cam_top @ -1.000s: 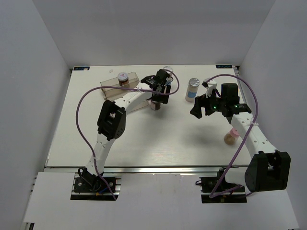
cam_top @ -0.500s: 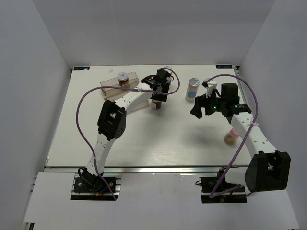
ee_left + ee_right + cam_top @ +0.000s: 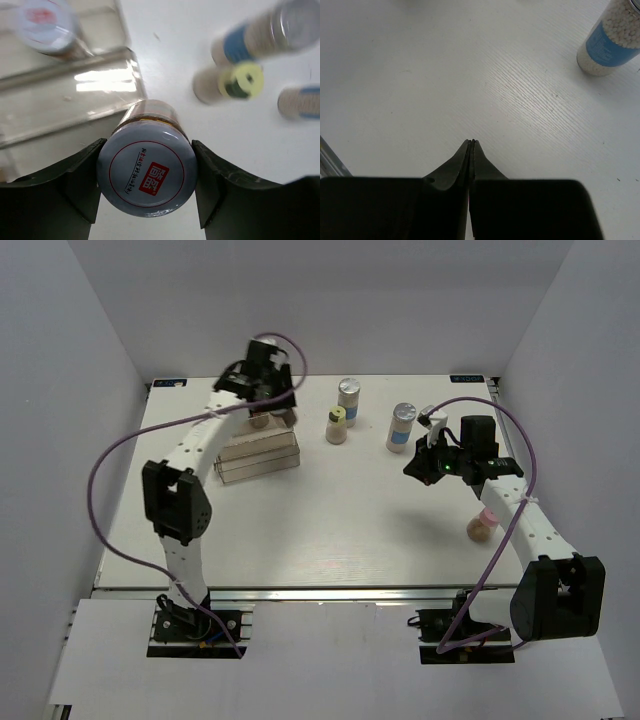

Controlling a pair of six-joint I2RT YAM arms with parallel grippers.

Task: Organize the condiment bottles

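My left gripper (image 3: 146,172) is shut on a small jar (image 3: 145,165) with a pale lid printed in red, held beside the edge of the clear rack (image 3: 65,95). A similar jar (image 3: 45,22) stands in the rack. In the top view the left gripper (image 3: 262,405) hangs at the rack's (image 3: 260,455) back edge. A yellow-lidded jar (image 3: 338,425) and two white blue-banded jars (image 3: 348,392) (image 3: 402,427) stand mid-table. My right gripper (image 3: 420,466) is shut and empty near the second white jar (image 3: 612,37). A pink-lidded tan jar (image 3: 484,525) stands by the right forearm.
White walls close in the table on the left, back and right. The right arm's purple cable arcs above the right gripper. The metal rail (image 3: 330,592) runs along the table's near edge.
The left arm has swung from mid-table to the back left by the rack, carrying its jar. The yellow-lidded jar and back white jar are now uncovered. The right gripper has gone from open to shut.
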